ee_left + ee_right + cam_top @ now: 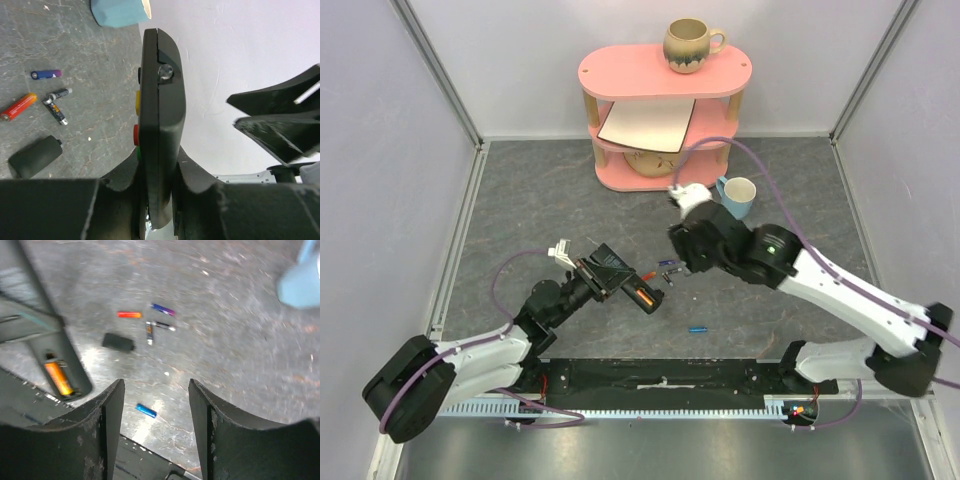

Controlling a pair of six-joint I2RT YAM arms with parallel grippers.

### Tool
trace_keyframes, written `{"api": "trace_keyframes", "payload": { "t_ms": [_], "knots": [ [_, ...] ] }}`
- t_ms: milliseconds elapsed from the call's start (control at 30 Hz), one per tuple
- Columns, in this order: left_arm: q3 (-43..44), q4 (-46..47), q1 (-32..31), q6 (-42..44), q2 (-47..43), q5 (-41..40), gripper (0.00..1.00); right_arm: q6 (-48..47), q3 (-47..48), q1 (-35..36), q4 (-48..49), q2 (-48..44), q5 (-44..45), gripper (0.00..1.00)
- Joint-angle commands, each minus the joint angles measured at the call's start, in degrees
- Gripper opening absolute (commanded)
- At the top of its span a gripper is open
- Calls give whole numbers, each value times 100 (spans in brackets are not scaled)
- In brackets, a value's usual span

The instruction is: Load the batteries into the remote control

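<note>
Remote control (628, 284) is held up off the worktop (540, 200), clamped around its middle by the left gripper (159, 175) and edge-on in the left wrist view, with the open bay facing the right arm. One orange battery (57, 378) sits in the bay. The space beside it looks vacant, but the blur stops me being sure. The other batteries lie loose on the worktop. A blue battery (146, 410) is on its own nearest the arm bases. Further out there's a cluster: red-orange (129, 314), blue-purple (163, 309) and two dark ones (148, 332) close together at an angle. The black cover (118, 342) lies just beside that cluster, and the mug (300, 280) is well apart. Right gripper (156, 390) hangs above the worktop, jaws apart with nothing between them. The blue battery is just below the fingertips in the wrist view, slightly toward the left finger. The remote is near on its left, not touching. My read is that the next pick is that blue one, since it's isolated and nothing is there to knock. It lies diagonal to the jaws, so I'd turn the wrist to close across its width, grab it mid-length and leave an end free to seat first. It's thin and round, so it will roll if nudged, which means coming straight down and closing gently. I can't read the polarity marks from here.
</note>
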Motion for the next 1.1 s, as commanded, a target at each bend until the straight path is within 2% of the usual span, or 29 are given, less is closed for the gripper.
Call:
{"api": "trace_keyframes", "payload": {
  "t_ms": [0, 167, 300, 433, 533, 567, 667, 800, 1067],
  "knots": [
    [-286, 376, -28, 261, -307, -429, 2, 931, -1649, -560, 1430, -790, 146, 61],
    [-462, 288, -28, 375, -729, -290, 2, 1195, -2837, -632, 1732, -836, -272, 61],
    [-453, 314, -19, 822, -905, 631, 2, 1485, -3558, -632, 2224, -897, -563, 61],
    [-646, 709, -19, 955, -1090, 1073, 2, 1696, -3962, -632, 2584, -1404, -466, 61],
    [-849, 1043, -19, 1008, -1239, 1118, 2, 1731, -4147, -632, 3102, -1933, -641, 61],
    [-858, 1052, -19, 1034, -1266, 1135, 2, 1740, -4183, -632, 3252, -2047, -938, 62],
    [-849, 1149, -19, 1122, -1284, 1196, 2, 1872, -4323, -632, 4058, -2486, -1518, 69],
    [-823, 1570, -19, 1166, -1117, 1267, 2, 1986, -4455, -632, 4632, -3014, -1924, 75],
    [-594, 1695, -19, 1044, -721, 1276, 2, 1574, -3964, -414, 4703, -2603, -2338, 76]
  ]
}}
